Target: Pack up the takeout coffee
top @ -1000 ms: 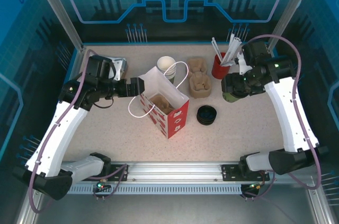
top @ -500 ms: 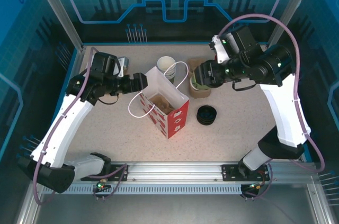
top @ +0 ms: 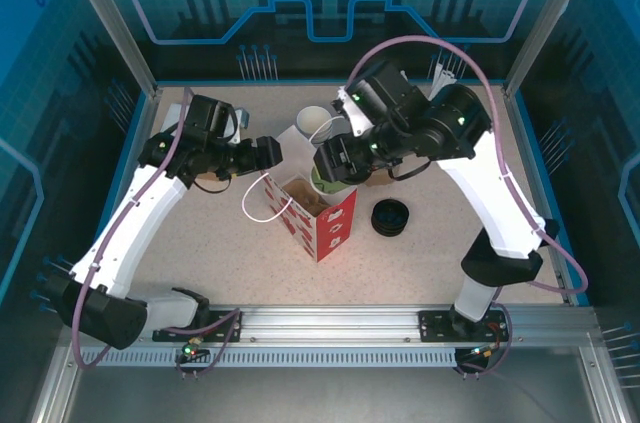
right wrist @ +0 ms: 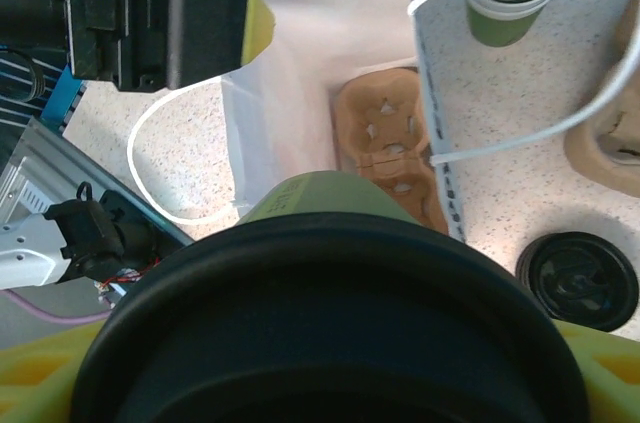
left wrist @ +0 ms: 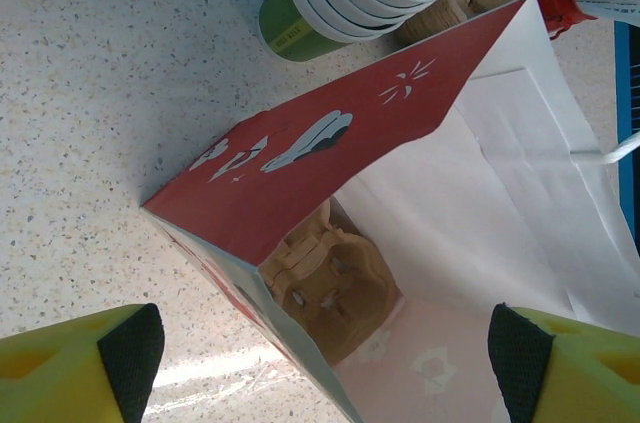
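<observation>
Movement on the right: the right gripper (top: 335, 168), clamped round the takeout coffee (top: 326, 183), has swung in from the far right of the table (top: 430, 253) and now hangs just over the mouth of the paper bag (top: 330, 218). The left gripper (top: 268, 153), fingers apart, straddles the bag's rim. Lowering the cup into the carrier (right wrist: 385, 138) inside seems next.

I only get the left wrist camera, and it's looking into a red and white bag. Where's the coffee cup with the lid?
Observer: The right gripper holds the takeout coffee over the bag's open top.
Operator: Is its lid on?
Observer: Yes, a black lid caps it.
Operator: Any more lids?
Observer: A stack of loose lids lies to the right of the bag in the top view.
</observation>
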Tool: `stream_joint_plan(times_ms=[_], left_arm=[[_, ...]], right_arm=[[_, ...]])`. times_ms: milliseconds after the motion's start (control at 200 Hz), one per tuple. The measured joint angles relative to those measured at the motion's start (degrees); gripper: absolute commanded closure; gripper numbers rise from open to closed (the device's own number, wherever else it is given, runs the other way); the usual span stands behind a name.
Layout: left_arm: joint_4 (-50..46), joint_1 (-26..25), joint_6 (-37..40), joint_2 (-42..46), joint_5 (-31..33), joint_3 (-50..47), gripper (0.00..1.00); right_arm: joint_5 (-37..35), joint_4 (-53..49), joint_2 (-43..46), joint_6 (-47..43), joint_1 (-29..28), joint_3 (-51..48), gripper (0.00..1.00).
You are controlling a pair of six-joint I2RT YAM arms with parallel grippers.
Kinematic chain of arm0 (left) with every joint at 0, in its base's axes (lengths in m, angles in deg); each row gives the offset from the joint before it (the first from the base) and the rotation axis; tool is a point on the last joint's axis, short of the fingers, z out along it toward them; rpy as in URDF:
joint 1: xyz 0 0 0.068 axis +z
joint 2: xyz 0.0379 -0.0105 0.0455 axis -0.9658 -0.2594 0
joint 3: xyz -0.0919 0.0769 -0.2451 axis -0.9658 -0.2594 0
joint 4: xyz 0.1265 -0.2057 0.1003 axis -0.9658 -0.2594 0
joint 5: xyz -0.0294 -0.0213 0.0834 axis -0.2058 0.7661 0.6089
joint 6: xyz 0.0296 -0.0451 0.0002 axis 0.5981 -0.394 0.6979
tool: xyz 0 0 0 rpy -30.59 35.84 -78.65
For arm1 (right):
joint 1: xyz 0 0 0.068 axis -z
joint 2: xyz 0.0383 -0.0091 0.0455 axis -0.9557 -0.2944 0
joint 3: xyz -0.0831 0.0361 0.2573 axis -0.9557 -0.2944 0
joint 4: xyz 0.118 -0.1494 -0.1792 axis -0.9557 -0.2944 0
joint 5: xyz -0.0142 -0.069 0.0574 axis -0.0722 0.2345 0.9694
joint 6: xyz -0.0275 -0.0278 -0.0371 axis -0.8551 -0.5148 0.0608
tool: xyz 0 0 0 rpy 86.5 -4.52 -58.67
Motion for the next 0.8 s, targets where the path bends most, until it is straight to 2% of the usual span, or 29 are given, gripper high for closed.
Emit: stream_joint_plan(times_ms=[425, 800], left_arm=[[2.6, 0.0, -1.2, -0.1, -1.7, -1.5, 0.17], [2.6, 0.0, -1.7, -0.1, -1.7, -4.1, 0.33]], right_arm=[[0.2, 2.3, -5.3, 0.1, -1.9, 0.0, 0.18], [-1.2, 2.7, -9.8, -1.3, -2.5, 0.0, 0.18]])
